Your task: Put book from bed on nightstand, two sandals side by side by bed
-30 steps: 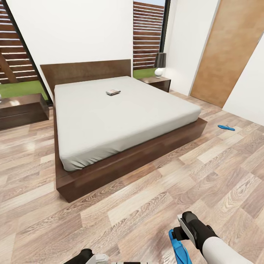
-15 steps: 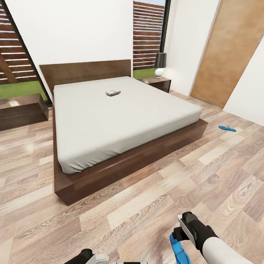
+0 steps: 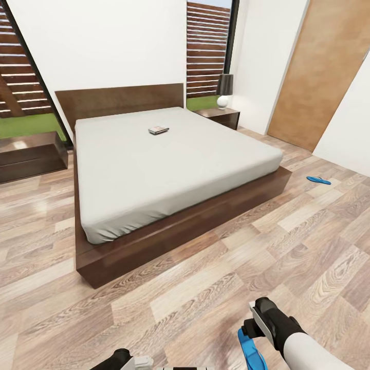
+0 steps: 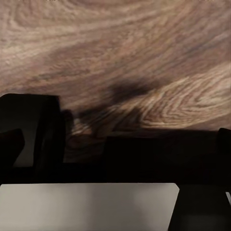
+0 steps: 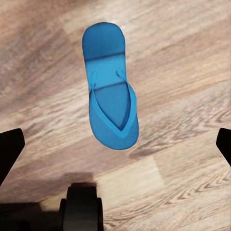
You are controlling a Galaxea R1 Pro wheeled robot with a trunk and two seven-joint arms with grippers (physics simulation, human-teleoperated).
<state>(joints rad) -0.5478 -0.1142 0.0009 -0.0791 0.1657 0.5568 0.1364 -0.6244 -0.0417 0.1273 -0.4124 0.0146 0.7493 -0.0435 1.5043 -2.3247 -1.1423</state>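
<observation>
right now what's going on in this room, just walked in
A two-armed robot stands on the wood-plank floor at the foot of the low dark-framed bed. Its right pincer hangs open over one bright blue flip-flop sandal, not gripping it. The second blue sandal lies on the floor off the bed's right side. The small dark paperback book is on the mattress, not yet on a nightstand.

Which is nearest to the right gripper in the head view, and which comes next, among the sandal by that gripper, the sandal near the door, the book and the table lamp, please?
From the right gripper:
1. Sandal by the gripper, directly beside it, low in the view.
2. Sandal near the door, on the floor right of the bed.
3. Book, on the mattress toward the headboard.
4. Table lamp, on the nightstand in the far corner.
</observation>
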